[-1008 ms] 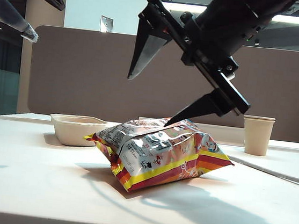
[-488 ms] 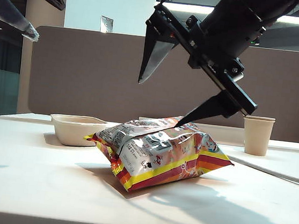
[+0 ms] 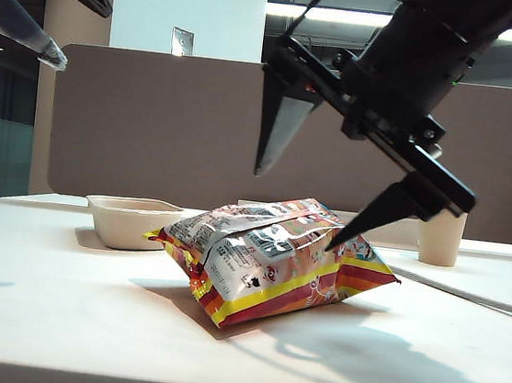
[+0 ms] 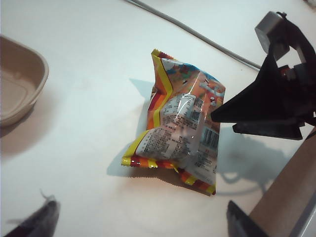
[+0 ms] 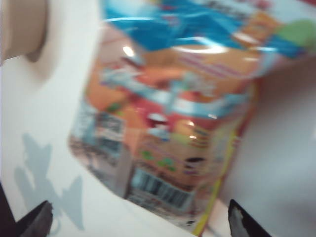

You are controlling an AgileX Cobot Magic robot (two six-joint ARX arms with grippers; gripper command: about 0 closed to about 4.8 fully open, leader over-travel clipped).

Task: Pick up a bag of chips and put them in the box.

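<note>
Right over the bag of chips (image 3: 271,258) your right gripper (image 3: 310,207) hangs, fingers spread wide, straddling its top without pinching it. Your left gripper (image 4: 140,222), fingers apart too, sits high above the bag. Just left of the bag, apart from it, sits the box (image 3: 132,219).

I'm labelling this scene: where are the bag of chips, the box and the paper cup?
bag of chips (image 3: 267,257): exterior view, middle of its printed front.
box (image 3: 127,223): exterior view, its near side wall.
paper cup (image 3: 440,240): exterior view, its side below the right gripper's finger.
</note>
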